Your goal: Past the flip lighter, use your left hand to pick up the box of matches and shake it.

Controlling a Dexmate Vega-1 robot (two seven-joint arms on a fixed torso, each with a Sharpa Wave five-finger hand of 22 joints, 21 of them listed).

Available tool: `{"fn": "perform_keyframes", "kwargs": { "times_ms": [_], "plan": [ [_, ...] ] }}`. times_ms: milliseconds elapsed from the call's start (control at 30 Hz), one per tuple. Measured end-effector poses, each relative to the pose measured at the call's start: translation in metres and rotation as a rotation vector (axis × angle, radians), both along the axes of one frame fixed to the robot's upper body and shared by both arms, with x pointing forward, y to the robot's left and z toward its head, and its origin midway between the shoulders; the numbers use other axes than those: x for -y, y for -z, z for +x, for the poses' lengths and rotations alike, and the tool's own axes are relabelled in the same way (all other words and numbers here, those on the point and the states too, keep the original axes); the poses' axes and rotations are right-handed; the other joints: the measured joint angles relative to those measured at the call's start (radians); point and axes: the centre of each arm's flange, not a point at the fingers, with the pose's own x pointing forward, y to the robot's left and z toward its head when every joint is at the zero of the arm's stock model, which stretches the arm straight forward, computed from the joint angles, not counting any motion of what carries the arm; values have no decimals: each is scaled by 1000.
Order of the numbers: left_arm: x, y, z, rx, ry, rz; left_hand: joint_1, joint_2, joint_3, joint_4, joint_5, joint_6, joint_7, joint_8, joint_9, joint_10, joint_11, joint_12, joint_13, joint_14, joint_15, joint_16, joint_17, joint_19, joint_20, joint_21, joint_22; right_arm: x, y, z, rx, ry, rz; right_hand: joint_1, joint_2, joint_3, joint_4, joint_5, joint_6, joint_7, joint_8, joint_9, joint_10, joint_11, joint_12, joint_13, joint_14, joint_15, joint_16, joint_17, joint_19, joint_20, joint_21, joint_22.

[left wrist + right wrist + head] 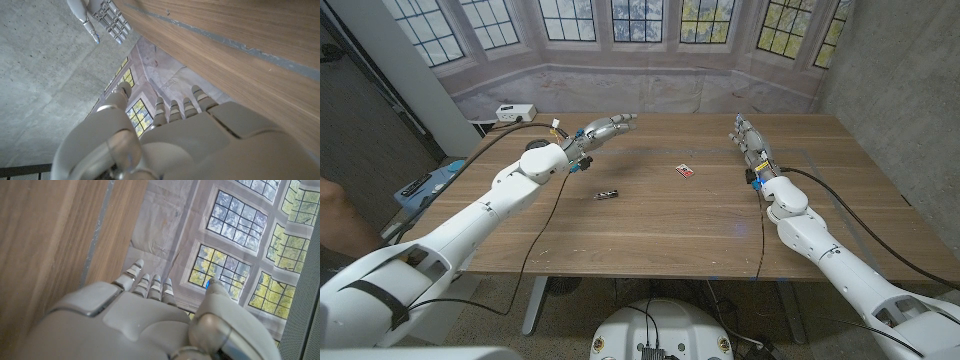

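Observation:
A small red and white box of matches (pixel 685 171) lies on the wooden table (pixel 650 230) near the middle. A dark flip lighter (pixel 607 194) lies nearer to me and left of it. My left hand (pixel 603 129) is held above the table's far left part, fingers stretched out and apart, holding nothing, well left of and beyond the matches. The left wrist view looks over the palm of that hand (pixel 175 140), with the other hand (pixel 102 20) in the distance. My right hand (pixel 748 135) stands at the far right, fingers extended, empty; its palm (pixel 145 315) shows in the right wrist view.
A white power strip (pixel 514 112) sits on a ledge beyond the table's far left corner. Cables run along both arms. A blue tray-like thing (pixel 425 188) sits off the table's left edge. A person's arm (pixel 340 215) shows at the left edge.

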Motion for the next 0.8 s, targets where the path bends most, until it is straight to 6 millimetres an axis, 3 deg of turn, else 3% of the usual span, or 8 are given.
{"fn": "perform_keyframes", "kwargs": {
  "times_ms": [567,800],
  "plan": [
    [19,-21,-3,109,-14,230,29,-24,2,-6,4,19,-15,0,0,8,-8,7,0,7,-7,0,0,13,2,0,-1,7,-1,4,-3,18,6,5,5,4,-4,-4,16,5,0,0,7,7,0,5,5,5,8,0,8,0,0,0],
    [24,-32,-3,152,-17,313,59,-27,2,-6,0,68,-27,9,0,10,-21,7,0,7,-7,0,0,18,7,0,1,8,-3,6,2,16,10,5,5,8,-8,-4,18,7,0,0,7,7,0,5,5,5,8,0,11,-3,0,0]
  ]
}}
